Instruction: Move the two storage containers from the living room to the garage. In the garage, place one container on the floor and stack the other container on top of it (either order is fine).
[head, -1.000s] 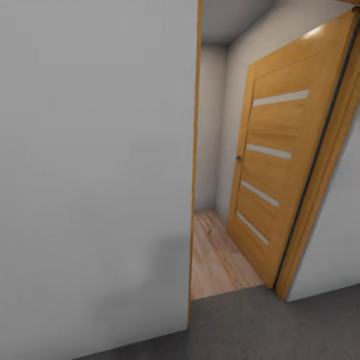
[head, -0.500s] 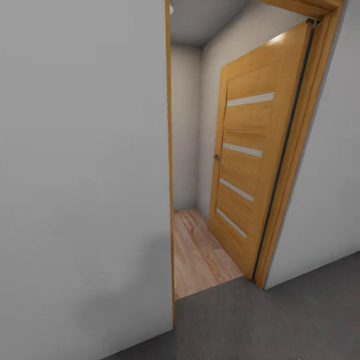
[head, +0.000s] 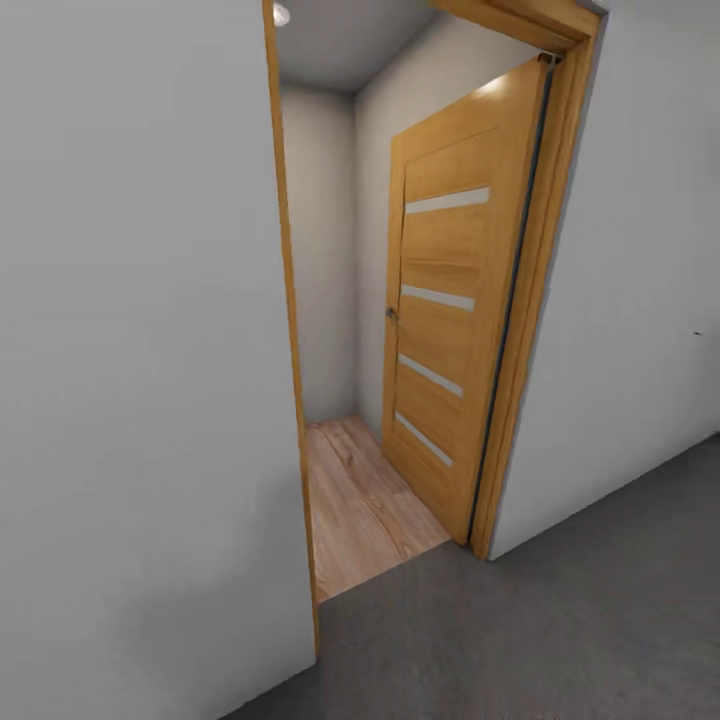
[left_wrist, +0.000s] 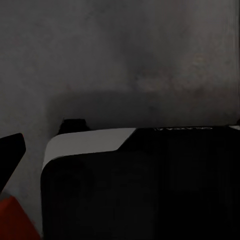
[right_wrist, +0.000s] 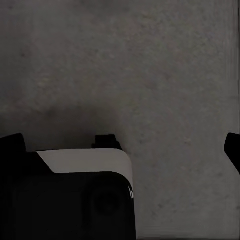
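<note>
Head view: open wooden door (head: 440, 330) with pale slats, wood plank floor (head: 360, 510) beyond threshold, grey wall (head: 130, 380) at left, dark concrete floor (head: 540, 630) in front; left wrist view: robot base (left_wrist: 145, 185) over concrete, orange-red container (left_wrist: 15, 222) corner beside dark fingertip (left_wrist: 11, 152); claw spread on either arm: cannot tell.

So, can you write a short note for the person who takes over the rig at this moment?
Right gripper: open, empty, above the concrete floor.
Left gripper: one finger shows, state unclear. An orange-red corner, perhaps a storage container, lies beside it.
The head view faces an open wooden door, with plank floor beyond it.
Done or left: no stack is in view, so check first.
</note>
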